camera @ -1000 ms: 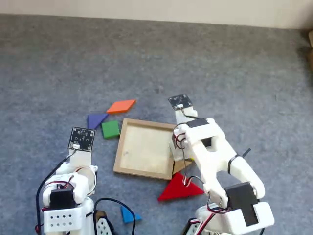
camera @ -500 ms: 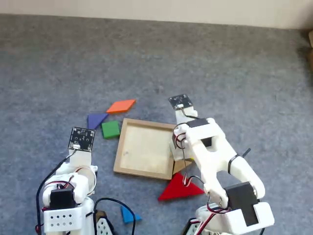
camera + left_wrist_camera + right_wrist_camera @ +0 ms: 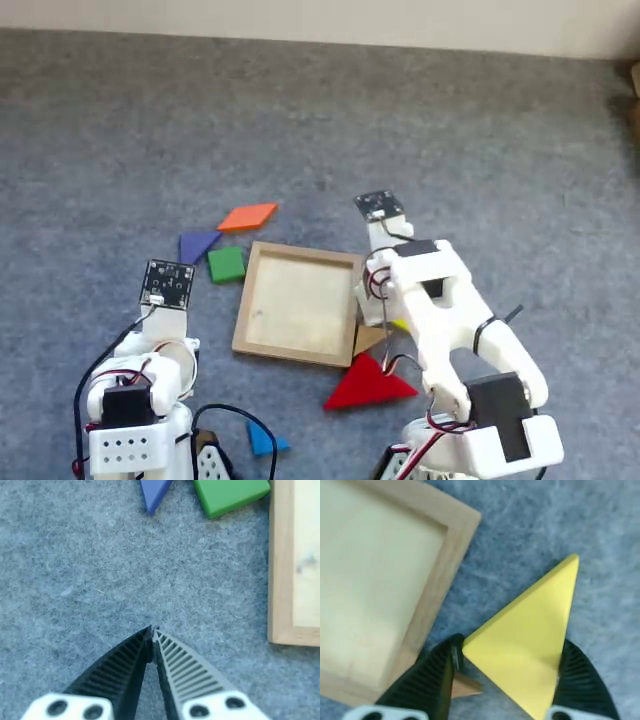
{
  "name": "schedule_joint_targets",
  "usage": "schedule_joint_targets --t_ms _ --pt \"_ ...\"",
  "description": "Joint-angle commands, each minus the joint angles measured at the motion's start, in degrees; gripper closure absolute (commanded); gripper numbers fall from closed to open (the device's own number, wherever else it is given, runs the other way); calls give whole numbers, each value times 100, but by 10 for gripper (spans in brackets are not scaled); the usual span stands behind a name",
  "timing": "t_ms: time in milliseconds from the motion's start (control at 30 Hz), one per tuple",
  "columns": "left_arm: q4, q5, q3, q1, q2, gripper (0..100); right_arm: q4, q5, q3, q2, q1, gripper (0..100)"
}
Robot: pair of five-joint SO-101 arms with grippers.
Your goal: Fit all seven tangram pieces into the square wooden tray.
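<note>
Carpet (image 3: 480, 130) grey, felted, bearing wooden tray (image 3: 290, 353); pale strip (image 3: 300, 20) beyond.

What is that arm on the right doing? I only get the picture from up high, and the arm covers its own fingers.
Observer: The right gripper is closed on a yellow triangle, one finger on each side.
Operator: Is the triangle in the tray?
Observer: No. It is outside the wooden tray, beside the rim near a corner, with grey carpet showing between them.
Operator: Does the other arm have a piece too?
Observer: No. The left gripper is shut with nothing in it, its tips over bare carpet.
</note>
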State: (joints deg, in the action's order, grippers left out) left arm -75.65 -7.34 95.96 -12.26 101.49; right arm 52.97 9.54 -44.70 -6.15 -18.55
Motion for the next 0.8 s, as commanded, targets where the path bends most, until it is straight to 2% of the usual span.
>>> schedule_joint_targets --t_ms 0,133,400,533,767 --pt "-35 -35 119 66 303 994 277 62 312 -163 145 781" --pt "-35 -35 119 66 303 994 664 62 462 -769 171 781" --pt "-35 -35 119 66 303 994 734 0 444 -2149 66 781" --pt "-35 -35 119 66 303 994 734 -782 479 -2448 -259 781" --pt "-35 -35 119 66 303 994 374 -2409 637 -2440 -1226 781"
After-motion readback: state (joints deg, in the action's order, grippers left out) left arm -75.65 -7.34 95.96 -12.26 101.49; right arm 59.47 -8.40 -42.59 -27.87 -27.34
